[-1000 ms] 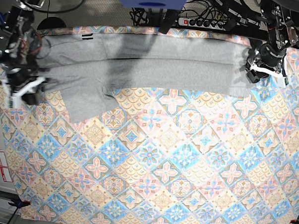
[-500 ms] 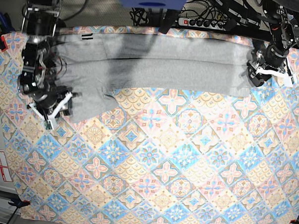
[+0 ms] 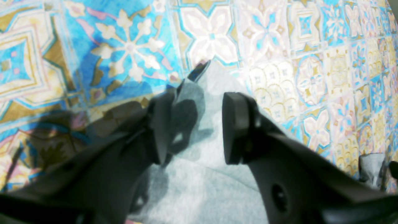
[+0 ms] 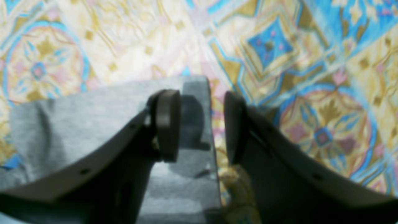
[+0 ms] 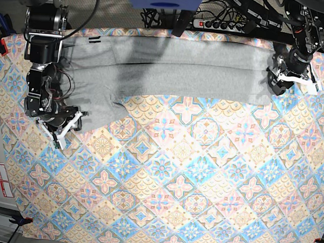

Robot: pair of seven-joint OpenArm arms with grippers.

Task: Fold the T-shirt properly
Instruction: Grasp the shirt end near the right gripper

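Here both pincers stand with their jaws spread and nothing clamped between them. In the right wrist view, the right gripper (image 4: 202, 127) hangs over the corner of the large heather-grey soft cotton T-shirt (image 4: 93, 124); one finger (image 4: 168, 124) is above the grey cloth and the other is above the colourful tile-patterned tablecloth (image 4: 279, 46) just beside the shirt's edge. Whether the pads touch the cloth cannot be told, as that view is blurred. In the left wrist view, the left gripper (image 3: 192, 127) is also parted, with a pointed corner of the T-shirt (image 3: 211, 174) lying between and below its dark fingers (image 3: 236, 127), not pinched.

In the base view the T-shirt (image 5: 169, 68) lies as a long folded band across the far edge of the tablecloth (image 5: 175, 181), with a sleeve flap hanging down near the right gripper (image 5: 62, 129). The left gripper (image 5: 285, 78) sits at the band's other end.

Compared with a second ago, the right arm has swung from the table's side edge inward and down to the sleeve flap's lower corner, and its jaws have widened. The left gripper has barely shifted, and the shirt lies much as before.
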